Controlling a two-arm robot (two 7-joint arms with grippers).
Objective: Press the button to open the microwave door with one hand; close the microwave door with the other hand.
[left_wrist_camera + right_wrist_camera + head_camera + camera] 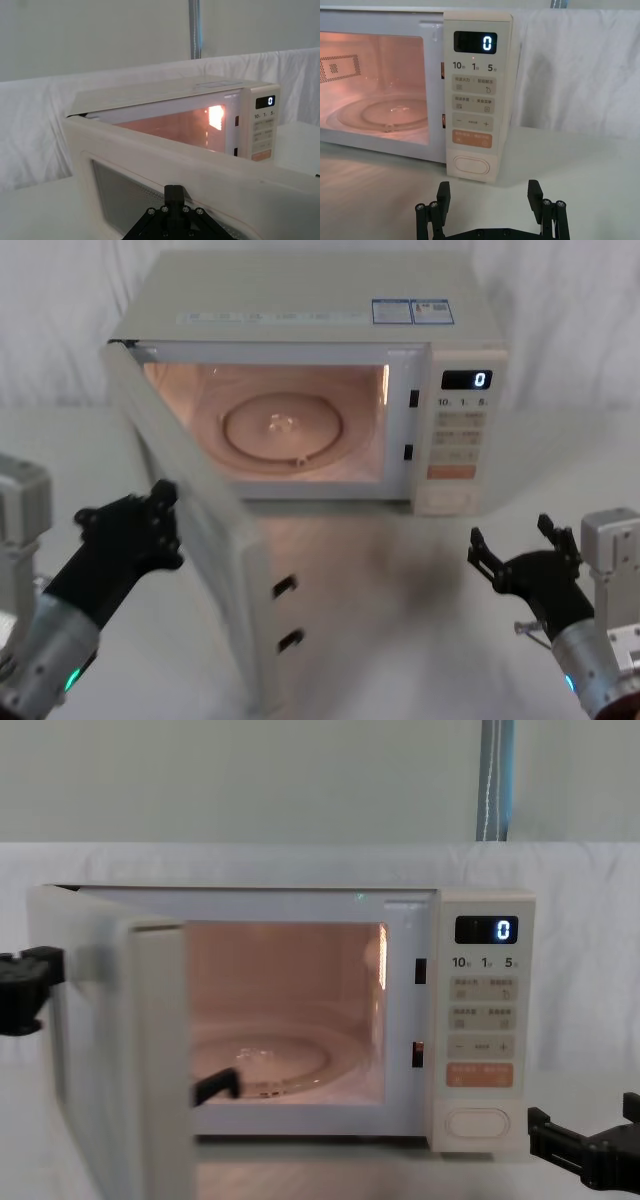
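The microwave door (205,540) stands swung far open on its left hinge, its free edge toward me. The lit cavity and glass turntable (285,428) are exposed. My left gripper (163,495) is shut, its tips against the door's outer face beside the window (130,197); the chest view shows this left gripper (35,982) at the door's left. The oval cream button (445,502) sits at the bottom of the control panel, under the orange key (471,139). My right gripper (512,536) is open and empty, a short way in front of the button (469,165), apart from it.
The microwave (310,300) stands on a white-draped table (400,620), with white cloth hung behind. Its display (466,379) reads 0. The open door takes up the table's left front; the right front is bare around my right arm.
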